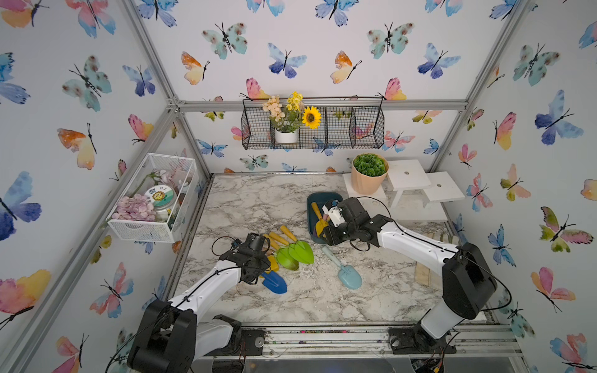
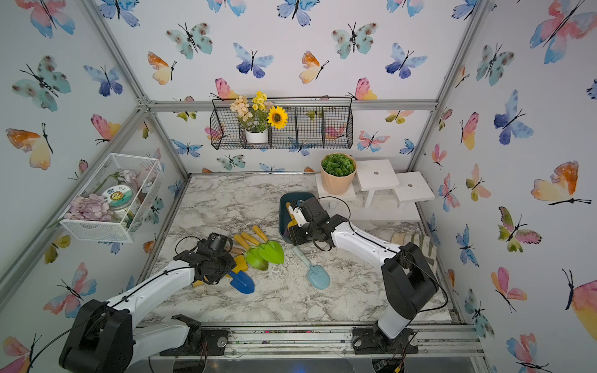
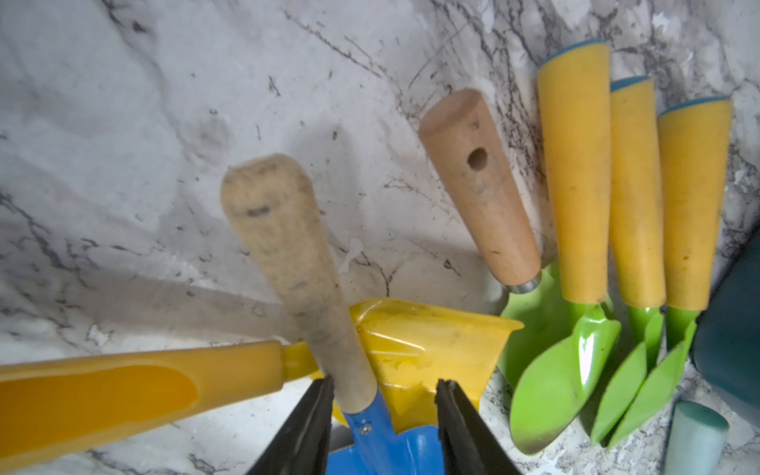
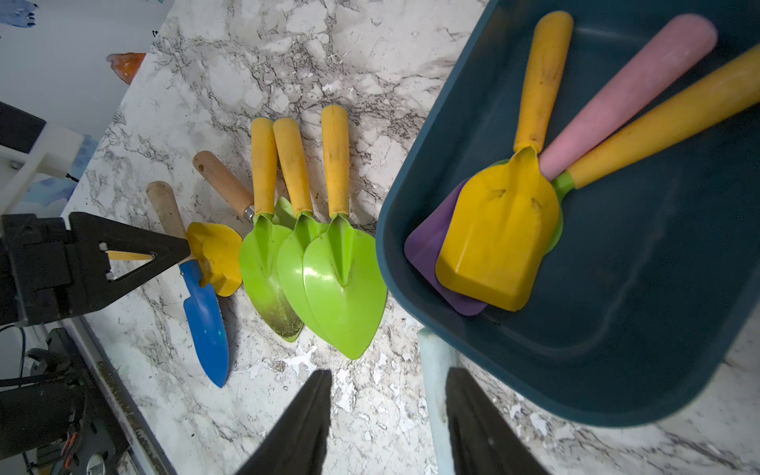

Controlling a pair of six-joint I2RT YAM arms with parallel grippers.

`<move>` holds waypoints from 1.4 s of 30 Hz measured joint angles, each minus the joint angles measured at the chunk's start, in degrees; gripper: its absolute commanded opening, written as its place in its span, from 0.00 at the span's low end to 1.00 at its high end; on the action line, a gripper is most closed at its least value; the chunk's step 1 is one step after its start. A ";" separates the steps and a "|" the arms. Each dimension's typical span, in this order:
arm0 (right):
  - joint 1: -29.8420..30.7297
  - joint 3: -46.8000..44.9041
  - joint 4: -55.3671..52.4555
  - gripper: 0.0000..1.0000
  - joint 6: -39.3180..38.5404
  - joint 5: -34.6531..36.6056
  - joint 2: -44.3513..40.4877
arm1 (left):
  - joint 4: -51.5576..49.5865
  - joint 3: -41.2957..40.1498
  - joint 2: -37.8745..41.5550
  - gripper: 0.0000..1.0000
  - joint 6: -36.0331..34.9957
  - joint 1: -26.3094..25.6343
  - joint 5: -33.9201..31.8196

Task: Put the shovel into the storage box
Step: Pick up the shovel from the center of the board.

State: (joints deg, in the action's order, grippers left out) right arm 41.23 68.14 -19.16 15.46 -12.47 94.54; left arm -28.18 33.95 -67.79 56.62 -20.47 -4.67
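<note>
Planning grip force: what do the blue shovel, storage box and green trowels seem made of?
Blue shovel: glossy painted blade, likely metal, a screw at its neck; pale, scuffed handle looks like bare wood. Storage box: smooth dark teal moulded plastic, rounded corners. Green trowels: shiny lacquered blades, probably metal; matte yellow grips, plastic or rubber.

Cam layout: two overhead, one per wrist.
Both top views sit high at the front, tilted down over the whole table [image 1: 245,200], near-identical. Left wrist view is close in, looking past the left gripper [image 3: 385,380] at the shovels [image 3: 575,185] just ahead of its jaws. Right wrist view, higher up, looks past the right gripper [image 4: 388,371]; ahead of its jaws the same shovels plus the storage box [image 4: 617,370].
</note>
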 measured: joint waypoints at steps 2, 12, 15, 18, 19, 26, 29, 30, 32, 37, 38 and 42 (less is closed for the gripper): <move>0.02 0.00 0.02 0.50 0.00 0.00 0.02 | 0.00 -0.07 0.00 0.47 0.00 0.17 0.00; 0.11 0.02 0.04 0.50 0.00 0.02 0.09 | 1.14 -0.44 -2.01 0.44 -0.44 0.66 0.00; 0.11 0.02 0.04 0.50 0.00 0.02 0.09 | 1.77 -0.48 -2.95 0.43 -0.90 0.90 0.00; 0.11 0.02 0.04 0.50 0.00 0.02 0.09 | 2.49 -0.48 -3.96 0.42 -1.31 1.03 0.00; 0.11 0.02 0.04 0.50 0.02 0.02 0.09 | 2.80 -0.48 -4.24 0.41 -1.38 1.03 0.02; 0.11 0.02 0.04 0.49 0.37 0.09 0.09 | 4.24 -0.48 -5.57 0.36 -2.19 1.03 0.02; 0.11 0.02 0.04 0.50 0.46 0.17 0.09 | 4.35 -0.48 -5.75 0.34 -2.40 1.03 0.02; 0.11 0.02 0.04 0.50 0.48 0.17 0.09 | 4.35 -0.48 -5.77 0.33 -2.56 1.03 0.02; 0.11 0.02 0.04 0.50 0.55 0.22 0.09 | 4.33 -0.48 -5.77 0.30 -2.67 1.03 0.02; 0.11 0.02 0.04 0.49 0.59 0.31 0.09 | 4.20 -0.48 -5.77 0.23 -3.17 1.03 0.02; 0.11 0.02 0.07 0.49 0.59 0.33 0.09 | 4.20 -0.48 -5.77 0.21 -3.30 1.03 0.02; 0.11 0.02 0.22 0.49 0.59 0.50 0.09 | 4.13 -0.44 -5.75 0.15 -3.89 1.03 0.02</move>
State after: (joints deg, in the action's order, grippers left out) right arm 41.34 68.16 -18.94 16.05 -11.97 94.63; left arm -24.05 33.52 -73.54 52.73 -19.44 -4.64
